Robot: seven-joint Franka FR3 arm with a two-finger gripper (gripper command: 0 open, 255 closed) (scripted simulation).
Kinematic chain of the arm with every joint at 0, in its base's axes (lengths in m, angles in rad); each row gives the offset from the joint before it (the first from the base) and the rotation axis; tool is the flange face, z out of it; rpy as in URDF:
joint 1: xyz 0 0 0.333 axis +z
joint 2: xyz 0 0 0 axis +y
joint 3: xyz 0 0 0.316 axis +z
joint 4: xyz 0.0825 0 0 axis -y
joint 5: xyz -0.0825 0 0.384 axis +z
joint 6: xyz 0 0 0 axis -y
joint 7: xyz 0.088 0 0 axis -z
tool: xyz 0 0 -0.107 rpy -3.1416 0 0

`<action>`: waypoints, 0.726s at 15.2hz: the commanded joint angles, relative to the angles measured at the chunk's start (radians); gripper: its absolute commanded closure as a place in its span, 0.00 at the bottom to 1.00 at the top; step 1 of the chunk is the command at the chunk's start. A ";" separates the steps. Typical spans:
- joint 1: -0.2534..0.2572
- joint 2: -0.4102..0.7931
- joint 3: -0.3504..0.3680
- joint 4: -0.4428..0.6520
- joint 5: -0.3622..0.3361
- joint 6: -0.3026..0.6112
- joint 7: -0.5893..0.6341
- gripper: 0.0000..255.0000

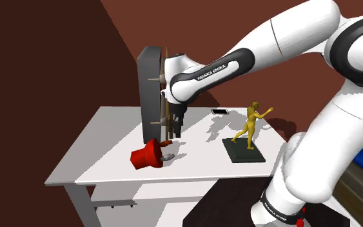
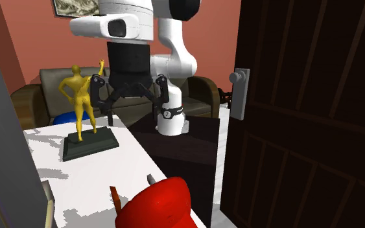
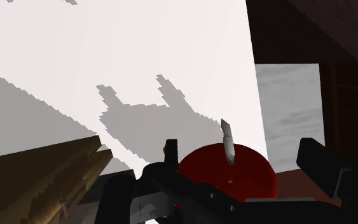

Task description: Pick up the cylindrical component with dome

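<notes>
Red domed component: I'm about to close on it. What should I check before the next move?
1. Red domed component lying on the white table: ok.
2. Gripper open: ok.
3. Component sits between the fingers in the wrist view, untouched: ok.
4. Fingers low enough to clasp it: cannot tell.
5. Clearance from the dark panel beside the gripper: cannot tell.
6. Yellow figurine standing apart from the grasp: ok.
</notes>
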 commanded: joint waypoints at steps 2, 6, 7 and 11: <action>0.018 0.102 0.017 0.017 -0.014 0.062 -0.024 0.00; 0.040 0.247 0.039 0.072 -0.041 0.120 -0.051 0.00; 0.046 0.283 0.044 0.087 -0.049 0.132 -0.057 0.00; 0.062 0.385 0.055 0.127 -0.075 0.173 -0.068 0.00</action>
